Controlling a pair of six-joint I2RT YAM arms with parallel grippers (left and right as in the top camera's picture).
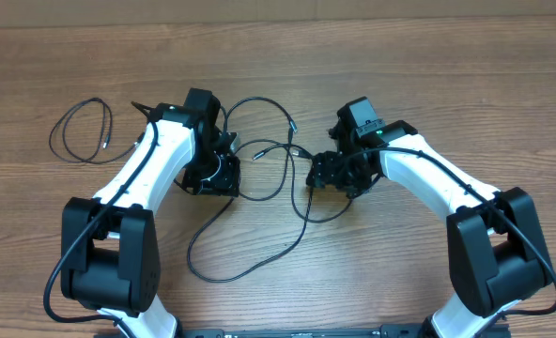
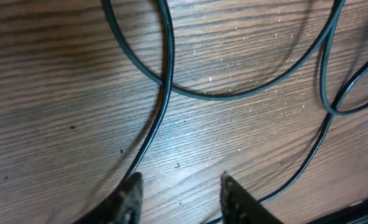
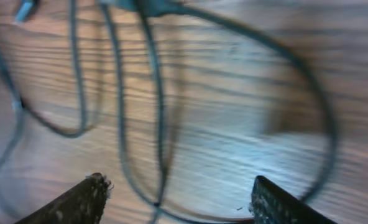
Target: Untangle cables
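Note:
Thin black cables point(image 1: 259, 202) lie tangled in loose loops at the table's middle, between my two arms, with silver-tipped plugs point(image 1: 294, 123) near the top. A separate coiled cable point(image 1: 83, 130) lies apart at the far left. My left gripper point(image 1: 223, 176) is open just above the wood, one cable point(image 2: 158, 118) running past its left finger; its fingertips point(image 2: 179, 186) hold nothing. My right gripper point(image 1: 327, 175) is open wide over several cable strands point(image 3: 156, 124); its fingertips point(image 3: 179, 190) straddle them, the view blurred.
The wooden table point(image 1: 428, 75) stretches all round. The arms' own thicker black wires run along the white links point(image 1: 146, 164). The table's far edge shows at the top of the overhead view.

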